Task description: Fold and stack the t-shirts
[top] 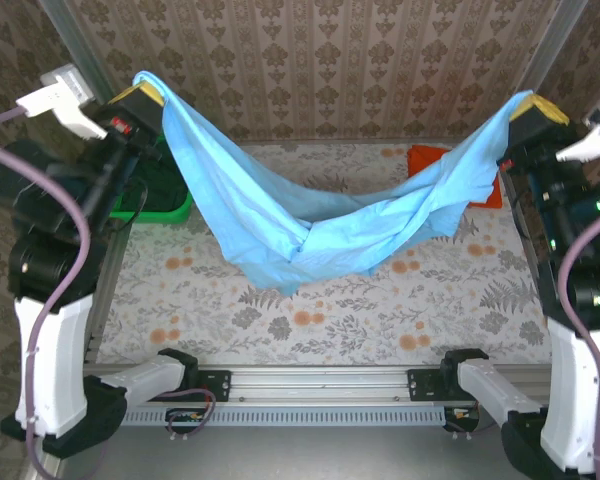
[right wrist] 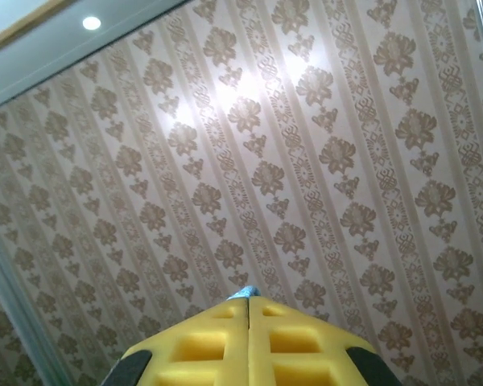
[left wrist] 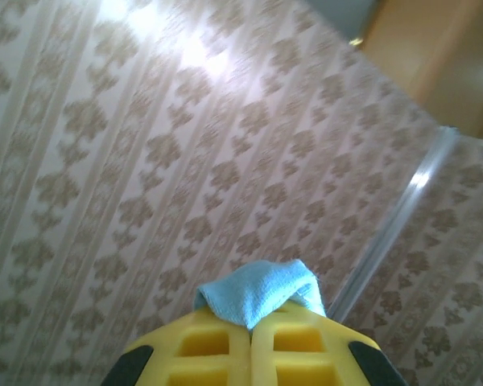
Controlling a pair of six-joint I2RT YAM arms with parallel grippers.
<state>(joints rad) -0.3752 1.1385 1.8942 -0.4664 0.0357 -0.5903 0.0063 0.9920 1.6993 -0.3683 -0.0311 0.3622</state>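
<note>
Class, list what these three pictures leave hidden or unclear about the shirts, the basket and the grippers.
1) Orange-red shirt, top view: the hanging light blue shirt covers most of it, so I cannot tell whether it is folded.
2) Green basket, top view: the left arm and that shirt hide its inside.
3) Right gripper, right wrist view: its yellow fingers hide how much cloth is pinched.

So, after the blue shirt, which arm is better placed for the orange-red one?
Probably right: the orange-red shirt lies on the right side, near the right fingers; the left fingers are far across.
</note>
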